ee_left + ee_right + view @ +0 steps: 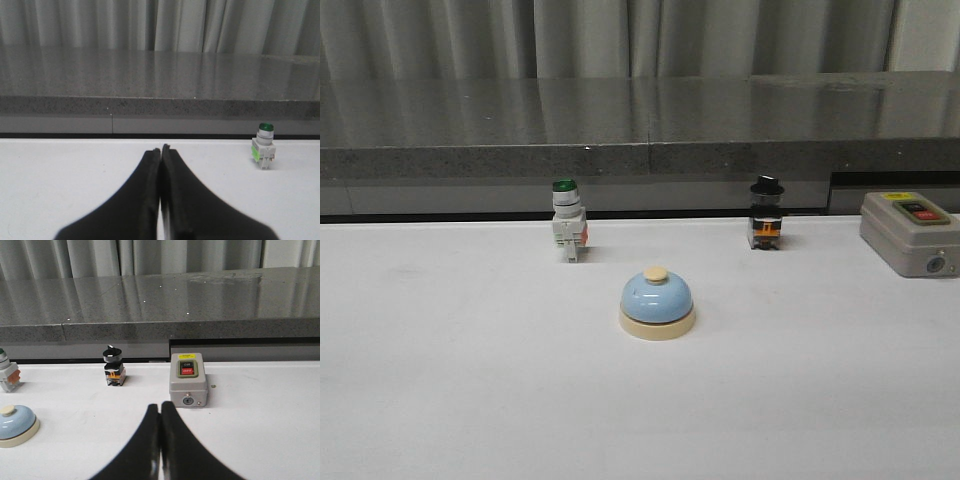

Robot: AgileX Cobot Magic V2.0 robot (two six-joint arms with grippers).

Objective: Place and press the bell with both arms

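Note:
The light-blue bell (pixel 657 303) with its cream base and knob stands upright near the middle of the white table; it also shows at the edge of the right wrist view as the bell (pixel 15 423). Neither arm appears in the front view. My left gripper (pixel 161 148) is shut with nothing between its fingers, well above bare table, with the bell out of its view. My right gripper (pixel 160 405) is shut and empty too, with the bell well off to its left side.
A green-capped white switch (pixel 567 220) (pixel 263 146) stands behind the bell to the left. A black-capped switch (pixel 766 213) (pixel 114 365) stands behind it to the right. A grey button box (pixel 912 233) (pixel 187 379) sits at the far right. A grey stone ledge (pixel 640 130) runs along the table's back.

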